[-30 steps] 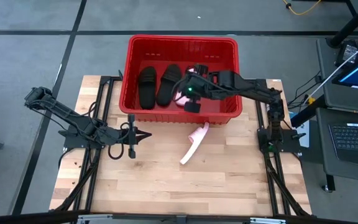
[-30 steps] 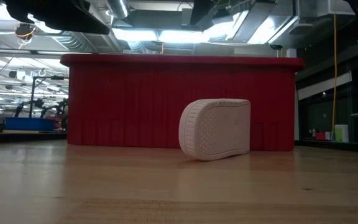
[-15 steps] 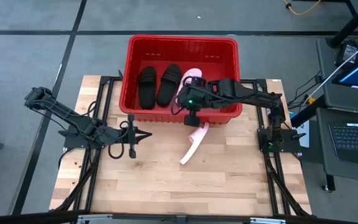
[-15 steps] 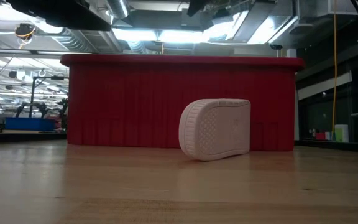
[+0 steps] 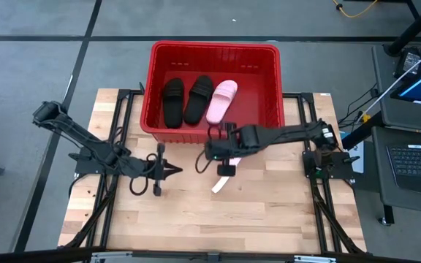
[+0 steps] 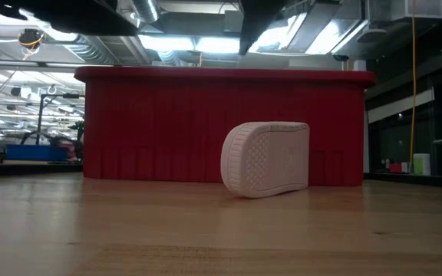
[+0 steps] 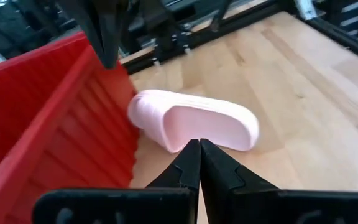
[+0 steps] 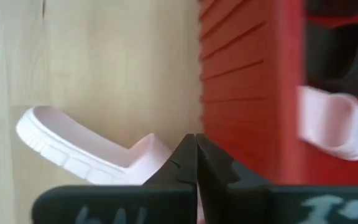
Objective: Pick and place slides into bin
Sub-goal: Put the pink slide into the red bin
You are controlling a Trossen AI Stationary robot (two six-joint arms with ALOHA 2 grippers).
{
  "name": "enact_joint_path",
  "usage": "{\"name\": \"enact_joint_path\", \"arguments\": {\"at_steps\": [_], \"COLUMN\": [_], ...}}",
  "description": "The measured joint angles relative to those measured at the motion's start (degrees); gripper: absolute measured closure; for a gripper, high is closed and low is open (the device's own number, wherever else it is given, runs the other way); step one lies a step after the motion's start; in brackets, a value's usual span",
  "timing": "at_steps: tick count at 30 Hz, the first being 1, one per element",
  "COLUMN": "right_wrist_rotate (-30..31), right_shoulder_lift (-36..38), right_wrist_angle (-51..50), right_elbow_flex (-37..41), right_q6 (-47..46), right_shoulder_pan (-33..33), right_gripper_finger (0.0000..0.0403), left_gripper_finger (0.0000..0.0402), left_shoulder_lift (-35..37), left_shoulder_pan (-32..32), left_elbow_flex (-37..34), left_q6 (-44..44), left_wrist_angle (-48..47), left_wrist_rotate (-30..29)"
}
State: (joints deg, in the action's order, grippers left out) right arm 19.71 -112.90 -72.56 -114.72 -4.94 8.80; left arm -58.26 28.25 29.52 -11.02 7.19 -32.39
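Three slides lie inside the red bin (image 5: 214, 55) — two matte black ones (image 5: 172, 101) (image 5: 198, 98) side by side and a pale pink one (image 5: 221, 101) next to them, all flat on their soles with the wide straps up. The bin is a rectangular plastic basket with closely ribbed, slotted walls and a rounded rim, standing at the far edge of the table (image 5: 269, 212), whose top is pale wood in long butcher-block strips.

The fourth slide (image 6: 265, 159), also pale pink, rests on the table just in front of the bin's near wall. It stands tipped on its edge, so the low view meets its sole: a rounded, ridged-edged outline filled with a fine dotted tread. In the left wrist view its soft, moulded strap arches over the footbed, the toe end close against the red ribs.

The right gripper (image 5: 225, 169) hangs over that slide, outside the bin, its two dark, tapered fingers (image 8: 185, 158) pressed together on nothing. The left gripper (image 5: 172, 170) sits off to the slide's left above bare wood, pointing toward it, fingers (image 7: 190, 163) likewise closed tip to tip — empty.
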Motion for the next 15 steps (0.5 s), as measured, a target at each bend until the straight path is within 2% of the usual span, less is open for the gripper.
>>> {"name": "enact_joint_path", "arguments": {"at_steps": [10, 15], "right_wrist_rotate": [0.02, -0.06], "right_shoulder_lift": [0.09, 0.13], "right_wrist_angle": [8.64, 11.29], "right_elbow_flex": [8.97, 11.34], "right_q6": [-6.79, -8.58], "right_shoulder_pan": [4.57, 6.08], "right_gripper_finger": [0.0400, 0.0399], "left_gripper_finger": [0.0399, 0.0400], "left_shoulder_lift": [-1.50, -2.62], "left_shoulder_pan": [0.94, 0.92], "left_elbow_flex": [0.00, 0.00], "left_q6": [0.38, 1.32], "left_wrist_angle": [2.50, 2.52], "left_wrist_rotate": [7.09, 7.92]}}
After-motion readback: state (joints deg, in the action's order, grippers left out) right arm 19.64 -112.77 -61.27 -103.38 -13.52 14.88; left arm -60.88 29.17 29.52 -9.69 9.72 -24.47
